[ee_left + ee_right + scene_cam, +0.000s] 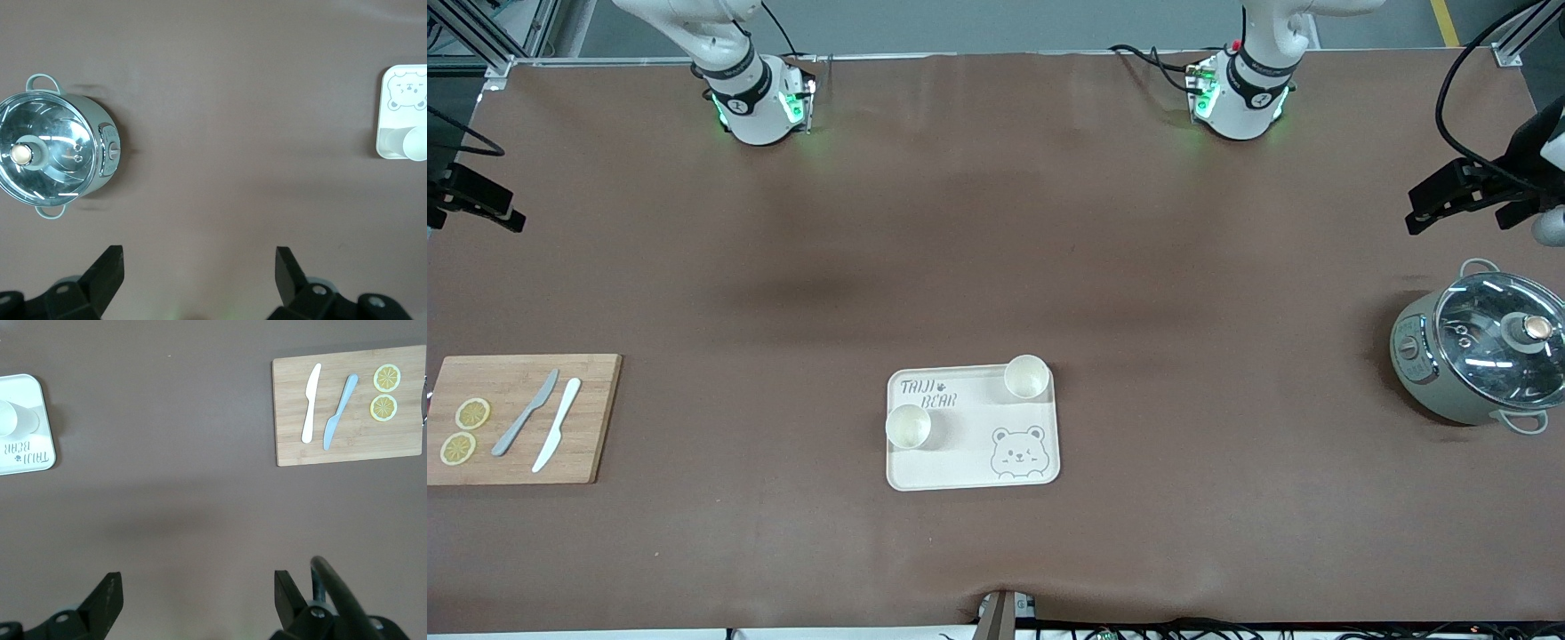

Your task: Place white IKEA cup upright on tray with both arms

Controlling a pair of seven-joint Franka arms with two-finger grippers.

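Tray [972, 462] lay flat on counter [996, 267], long axis running toward arm ends.

Two white cups upright, mouths up: one cup [908, 426] at tray edge toward right arm's end, other cup [1026, 376] at corner farther from camera.

Left gripper [199, 267] fingers spread wide, empty, over bare counter near pot [1480, 347].

Right gripper [198, 590] fingers likewise apart, empty, over counter near cutting board [516, 418].
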